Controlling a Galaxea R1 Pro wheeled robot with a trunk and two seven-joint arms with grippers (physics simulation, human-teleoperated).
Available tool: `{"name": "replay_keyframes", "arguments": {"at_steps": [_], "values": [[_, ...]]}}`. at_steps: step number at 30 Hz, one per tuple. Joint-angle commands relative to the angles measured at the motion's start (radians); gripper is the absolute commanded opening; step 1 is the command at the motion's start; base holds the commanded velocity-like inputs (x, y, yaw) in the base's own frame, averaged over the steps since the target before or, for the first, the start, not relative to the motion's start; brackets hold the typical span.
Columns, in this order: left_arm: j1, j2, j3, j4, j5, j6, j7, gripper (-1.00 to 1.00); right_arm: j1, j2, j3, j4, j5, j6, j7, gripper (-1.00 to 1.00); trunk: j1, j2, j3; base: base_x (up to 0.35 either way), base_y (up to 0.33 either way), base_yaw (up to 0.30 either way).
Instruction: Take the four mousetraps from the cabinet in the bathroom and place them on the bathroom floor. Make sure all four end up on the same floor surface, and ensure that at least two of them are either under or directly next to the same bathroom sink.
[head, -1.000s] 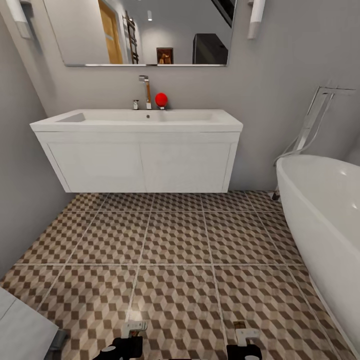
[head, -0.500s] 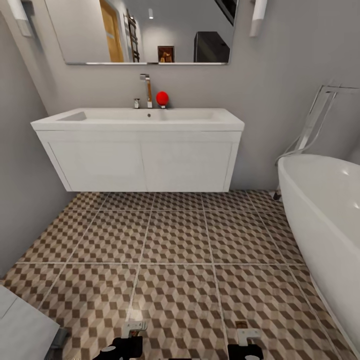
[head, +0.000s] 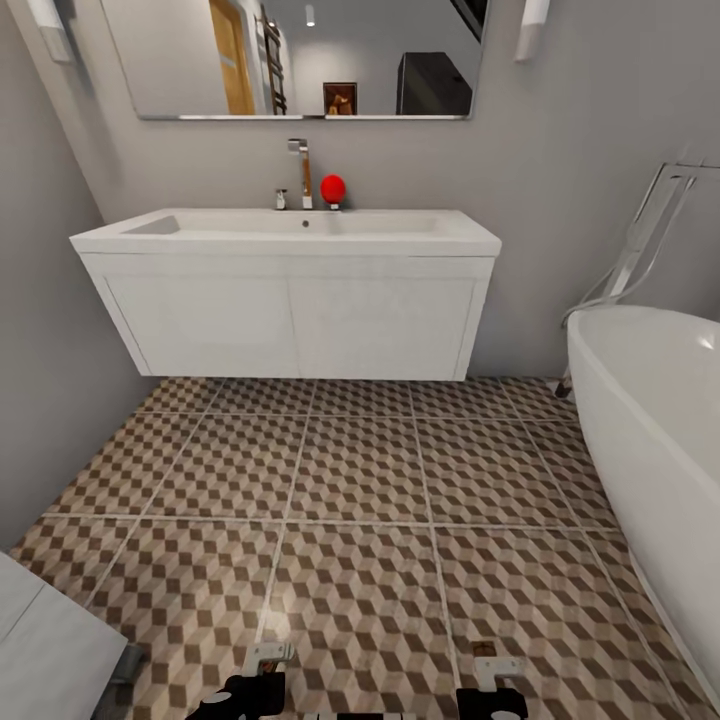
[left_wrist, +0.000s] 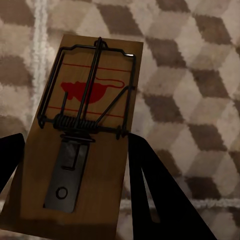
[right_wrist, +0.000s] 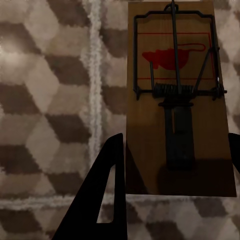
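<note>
We see both arms held low over the floor (head: 350, 480); left gripper (left_wrist: 75, 165) clamps a mousetrap (left_wrist: 82, 135); right gripper (right_wrist: 172, 165) grips another trap (right_wrist: 177, 100).

One mousetrap (left_wrist: 82, 135), a flat brown wooden rectangle with black wire bar, coil spring, dark metal plate and a red mouse print, sits between the two dark fingers of the left claw (left_wrist: 75, 170) above the bathroom floor (left_wrist: 200, 75), and a second mousetrap (right_wrist: 177, 100) of the same look sits between the fingers of the right claw (right_wrist: 175, 170) over a pale grout line. The floor (head: 360, 500) has large square tiles with a brown, beige and white cube pattern. At 12 o'clock in the head view, the wide white sink (head: 290, 235) hangs on the wall with its chrome tap (head: 300, 170), its underside clear of the tiles.
</note>
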Motion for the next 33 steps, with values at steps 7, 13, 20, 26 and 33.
{"name": "replay_keyframes", "arguments": {"at_steps": [7, 13, 20, 26, 33], "values": [[-0.001, 0.0, -0.009, 0.0, 0.007, -0.002, 0.004, -1.0, 0.0, -0.001, 0.002, -0.001, 0.003, -0.002, -0.004, -1.0, 0.0, 0.0, -0.001, 0.0, 0.0, 0.006], [-0.001, 0.0, -0.009, 0.0, 0.007, -0.002, 0.004, -1.0, 0.0, -0.002, 0.002, -0.002, 0.003, -0.003, -0.004, -1.0, 0.0, 0.0, -0.002, 0.0, 0.0, 0.0], [-0.001, -0.001, -0.011, -0.001, 0.002, -0.003, 0.004, -1.0, 0.001, -0.002, 0.001, -0.002, 0.003, -0.007, -0.004, -1.0, 0.0, 0.0, -0.002, 0.0, 0.0, 0.0], [-0.001, -0.001, -0.012, -0.001, 0.001, -0.004, 0.015, -1.0, 0.002, -0.002, 0.001, -0.002, 0.003, -0.008, -0.004, -1.0, 0.0, 0.0, -0.002, 0.131, 0.0, 0.0], [0.0, -0.001, -0.012, -0.001, 0.001, -0.005, 0.024, -1.0, 0.002, -0.003, -0.001, -0.002, 0.002, -0.008, -0.004, -1.0, 0.0, 0.0, -0.002, 0.294, 0.0, 0.0]]}}
